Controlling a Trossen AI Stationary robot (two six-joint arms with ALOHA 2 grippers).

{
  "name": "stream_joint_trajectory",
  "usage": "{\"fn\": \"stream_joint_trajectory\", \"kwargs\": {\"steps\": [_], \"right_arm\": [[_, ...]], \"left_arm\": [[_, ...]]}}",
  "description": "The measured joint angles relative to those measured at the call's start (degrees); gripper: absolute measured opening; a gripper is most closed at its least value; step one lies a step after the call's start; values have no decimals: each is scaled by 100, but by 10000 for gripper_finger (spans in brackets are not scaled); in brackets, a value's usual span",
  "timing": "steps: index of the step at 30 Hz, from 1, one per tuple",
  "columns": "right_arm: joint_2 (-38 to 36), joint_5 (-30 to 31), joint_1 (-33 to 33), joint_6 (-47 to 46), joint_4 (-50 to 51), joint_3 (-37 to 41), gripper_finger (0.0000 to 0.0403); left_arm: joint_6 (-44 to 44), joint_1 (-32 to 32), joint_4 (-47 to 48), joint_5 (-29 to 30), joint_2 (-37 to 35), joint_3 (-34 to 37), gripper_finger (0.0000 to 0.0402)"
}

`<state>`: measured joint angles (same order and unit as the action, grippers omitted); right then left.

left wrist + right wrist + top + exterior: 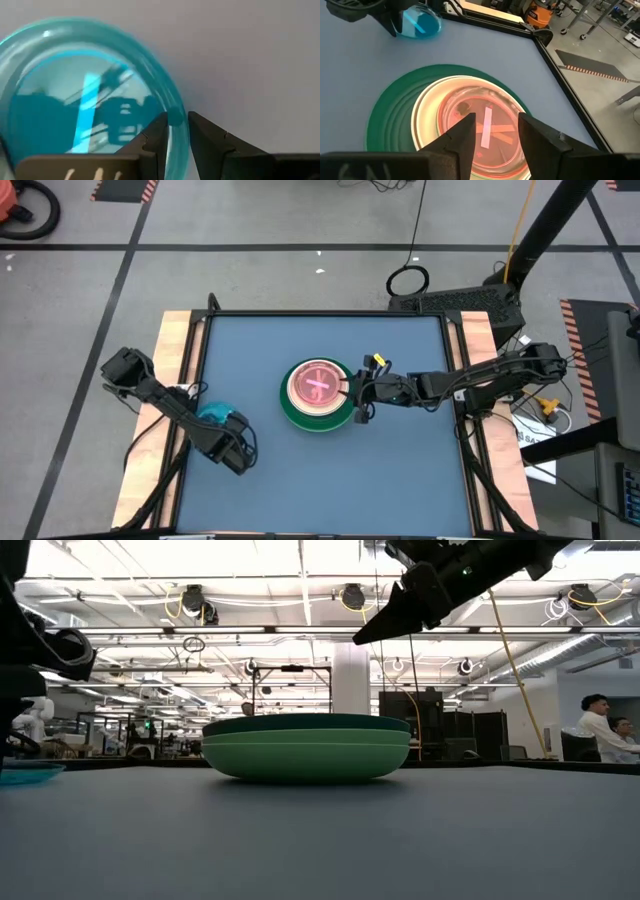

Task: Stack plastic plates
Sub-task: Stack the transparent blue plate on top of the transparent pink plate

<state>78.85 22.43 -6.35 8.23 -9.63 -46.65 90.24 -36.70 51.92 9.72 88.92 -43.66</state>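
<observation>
A stack of plastic plates (318,394) sits mid-table: dark and light green large ones (305,748) below, a cream one (427,107), and a small pink one (485,131) on top. My right gripper (495,122) hangs open above the stack's right side, clear of it (385,625). A small translucent blue plate with a stripe (85,100) lies flat on the table at the left (214,414). My left gripper (177,125) points down at it, partly open. One finger (157,137) stands inside the plate's rim and the other finger (207,137) outside. My left gripper straddles the blue plate's rim (176,142) from above, on the plate's near-right side. The rim fills the narrow gap between the fingers, and I cannot tell whether they touch it. The plate rests on the table.
The blue table top (400,470) has a raised dark frame and wooden side boards (172,340). Bare surface lies around the stack. In the low view, people (600,730) stand far off in the room beyond the table.
</observation>
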Motion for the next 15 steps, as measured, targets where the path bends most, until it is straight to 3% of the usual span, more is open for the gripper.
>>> {"fn": "stream_joint_trajectory", "kwargs": {"steps": [9, 15], "right_arm": [[0, -2, 0, -1, 0, 0, 139], [0, -2, 0, -2, 0, 0, 139]], "left_arm": [[-47, -57, 164, 85, 0, 0, 73], [-116, -57, 164, 87, -1, 0, 11]]}}
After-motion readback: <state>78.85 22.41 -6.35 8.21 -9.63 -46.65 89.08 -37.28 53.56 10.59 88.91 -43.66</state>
